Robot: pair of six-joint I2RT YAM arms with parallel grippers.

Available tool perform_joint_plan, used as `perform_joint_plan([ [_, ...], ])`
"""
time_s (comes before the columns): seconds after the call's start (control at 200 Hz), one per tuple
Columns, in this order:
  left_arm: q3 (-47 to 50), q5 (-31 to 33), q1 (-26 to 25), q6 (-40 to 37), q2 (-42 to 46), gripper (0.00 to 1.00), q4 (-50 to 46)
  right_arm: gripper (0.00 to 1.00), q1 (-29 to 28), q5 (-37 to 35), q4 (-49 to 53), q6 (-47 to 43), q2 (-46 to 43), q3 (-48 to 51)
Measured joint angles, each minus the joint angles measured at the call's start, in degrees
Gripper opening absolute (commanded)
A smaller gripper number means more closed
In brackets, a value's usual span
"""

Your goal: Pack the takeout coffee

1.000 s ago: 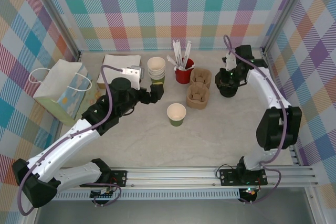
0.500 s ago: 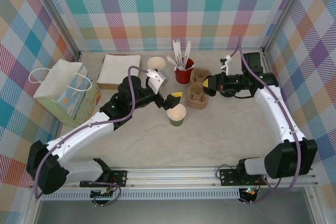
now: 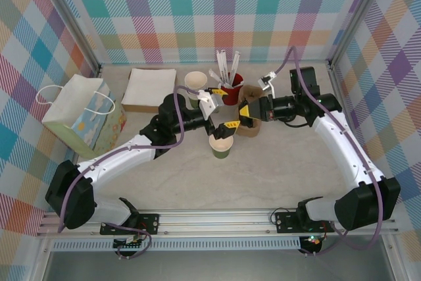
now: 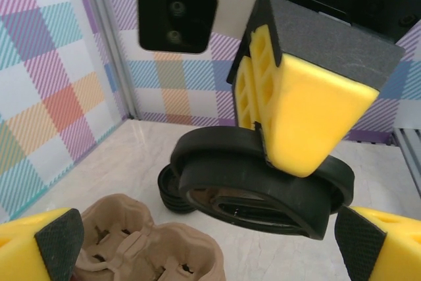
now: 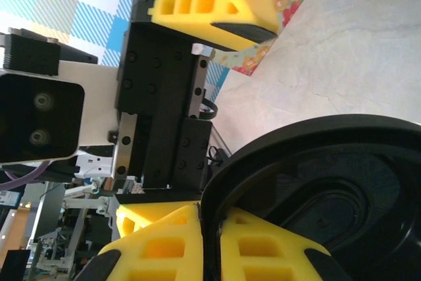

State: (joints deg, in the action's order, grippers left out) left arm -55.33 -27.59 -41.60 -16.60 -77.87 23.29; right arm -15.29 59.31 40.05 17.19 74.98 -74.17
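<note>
The takeout coffee's green paper cup (image 3: 221, 144) stands on the table with no lid on it. Its round black lid (image 4: 263, 182) is held on edge above the table, with my right gripper (image 3: 245, 111) shut on its rim. In the right wrist view the lid (image 5: 322, 189) is clamped between the two yellow fingers (image 5: 164, 248). My left gripper (image 3: 223, 111) is wide open high above the cup, facing the lid, its yellow fingertips (image 4: 39, 248) on either side and clear of it.
One brown cardboard carrier lies behind the grippers. A red holder (image 3: 230, 94) with stirrers and a stack of cups (image 3: 196, 83) stand at the back. A stack of black lids (image 4: 172, 192), a white box (image 3: 150, 89) and a gift bag (image 3: 82, 113) are also there.
My right gripper carried a lid leftward from the back right to the middle. My left arm swung right from the cup stack to above the green cup, still open.
</note>
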Motion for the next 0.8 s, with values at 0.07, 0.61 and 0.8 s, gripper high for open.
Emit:
perform_joint_plan([
  [0.07,0.0,-1.0,0.0,0.0,-0.4,0.99,0.7,0.1,-0.6,0.4,-0.3,0.4,0.0,-0.1],
  [0.61,-0.9,-6.1,0.0,-3.5,-0.9,0.8,-1.1,0.1,-3.0,2.1,-1.5,1.7,0.7,-1.4],
  [0.8,-1.1,-6.9,0.0,-4.5,-0.9,0.72,-2.8,0.11,-3.7,2.3,-1.5,1.7,1.6,-1.5],
])
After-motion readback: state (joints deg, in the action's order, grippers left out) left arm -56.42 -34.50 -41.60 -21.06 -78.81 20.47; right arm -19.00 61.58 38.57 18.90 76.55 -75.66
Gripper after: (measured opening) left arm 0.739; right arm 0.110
